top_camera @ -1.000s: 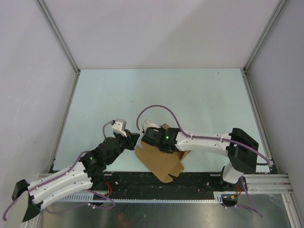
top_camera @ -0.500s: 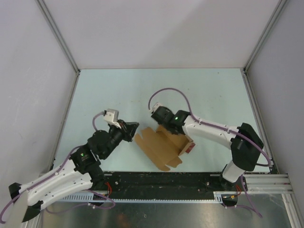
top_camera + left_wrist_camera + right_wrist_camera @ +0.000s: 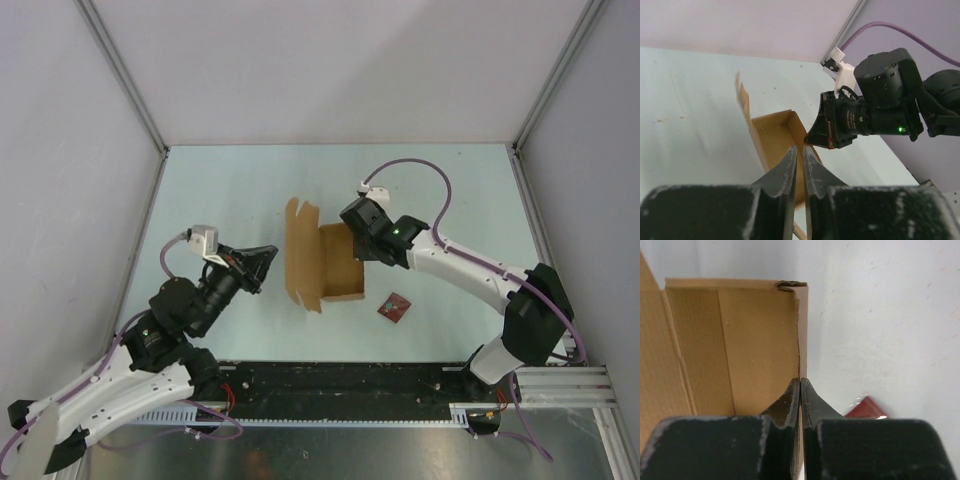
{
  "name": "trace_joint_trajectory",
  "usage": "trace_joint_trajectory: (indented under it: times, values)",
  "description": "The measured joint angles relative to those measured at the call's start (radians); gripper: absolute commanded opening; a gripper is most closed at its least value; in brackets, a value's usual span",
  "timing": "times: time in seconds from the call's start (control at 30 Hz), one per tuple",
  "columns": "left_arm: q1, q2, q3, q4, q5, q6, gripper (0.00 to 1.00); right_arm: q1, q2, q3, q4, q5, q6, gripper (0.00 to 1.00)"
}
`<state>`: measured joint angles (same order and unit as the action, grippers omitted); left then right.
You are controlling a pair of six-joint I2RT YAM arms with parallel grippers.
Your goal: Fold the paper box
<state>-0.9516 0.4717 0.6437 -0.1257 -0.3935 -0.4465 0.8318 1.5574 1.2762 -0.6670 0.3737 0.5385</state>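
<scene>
From above, the paper box point(image 3: 335, 270) sits half formed on the table point(image 3: 220, 190), with one long flap standing along its left side. The right gripper point(image 3: 352, 235) is clamped on the box's right wall. Nothing else pins the box down, so I judge a sideways pull would drag the whole light shell rather than fold it. The small red square point(image 3: 394, 306) lies just off the box's near right corner and could be swept along or caught under it. The left gripper point(image 3: 270, 253) hangs off the box's left side, apart from it.

In the left wrist view, the left gripper point(image 3: 800, 150) has its jaws a narrow slit apart, with nothing between them. The box point(image 3: 775, 135) lies ahead and below. A careless push could splay the standing flap outward.

In the right wrist view, the right gripper point(image 3: 800, 382) pinches the thin top edge of the box point(image 3: 755, 340) wall. So slim a bite could slip, crease or tear the cardboard. The red square point(image 3: 865, 409) shows just outside that wall.
</scene>
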Motion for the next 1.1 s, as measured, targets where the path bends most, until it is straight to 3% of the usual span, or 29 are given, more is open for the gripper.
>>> trace_joint_trajectory:
  times: [0.2,0.37,0.5,0.7,0.83,0.97,1.1]
  values:
    - [0.0,-0.048,0.0,-0.035,-0.031,-0.01,0.04,0.124,-0.002,-0.078,0.039,0.144,0.46,0.0]
    - [0.0,-0.053,0.0,-0.08,-0.054,-0.026,0.03,0.307,-0.002,-0.095,-0.047,0.331,0.941,0.0]
    - [0.0,-0.054,0.0,-0.101,-0.06,-0.034,0.03,0.352,0.012,-0.095,-0.126,0.396,1.213,0.0]
    - [0.0,-0.054,0.0,-0.119,-0.059,-0.048,0.03,0.385,0.108,-0.096,-0.212,0.418,1.365,0.0]
    - [0.0,-0.061,0.0,-0.127,-0.056,-0.053,0.03,0.406,0.167,-0.102,-0.227,0.407,1.398,0.08]
    - [0.0,-0.08,0.0,-0.132,-0.056,-0.055,0.03,0.411,0.187,-0.116,-0.223,0.399,1.417,0.34]
    - [0.0,-0.092,0.0,-0.14,-0.056,-0.061,0.03,0.411,0.187,-0.135,-0.22,0.396,1.425,0.5]
